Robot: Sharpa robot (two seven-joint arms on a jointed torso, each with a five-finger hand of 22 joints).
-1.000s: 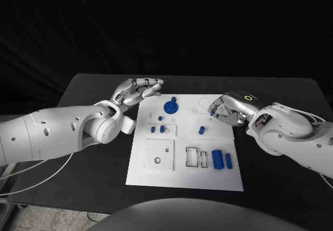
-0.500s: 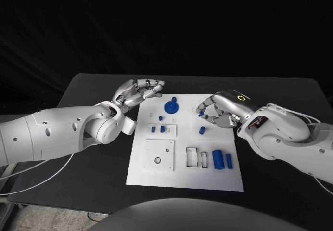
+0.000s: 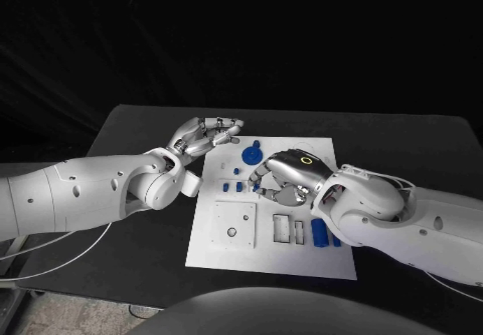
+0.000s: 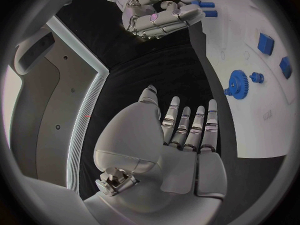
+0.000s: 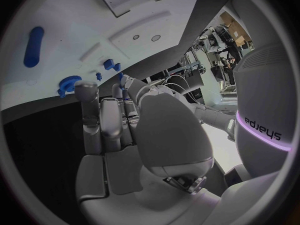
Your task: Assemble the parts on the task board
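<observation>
Two robot hands over the tabletop: left robot hand [image 3: 206, 134] empty, fingers spread beside the task board [image 3: 241, 262], right robot hand [image 3: 285, 180] curled above its middle, covering parts there, grip unclear; blue gear [image 3: 253, 153] at far end.

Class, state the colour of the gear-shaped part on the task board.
Blue. The gear on the white task board shows best in the left wrist view.

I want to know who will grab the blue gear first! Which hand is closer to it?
Left, but only narrowly. The left hand hovers open just off the task board, beside the blue gear. The right hand is over the board's middle, a bit nearer the robot.
</observation>
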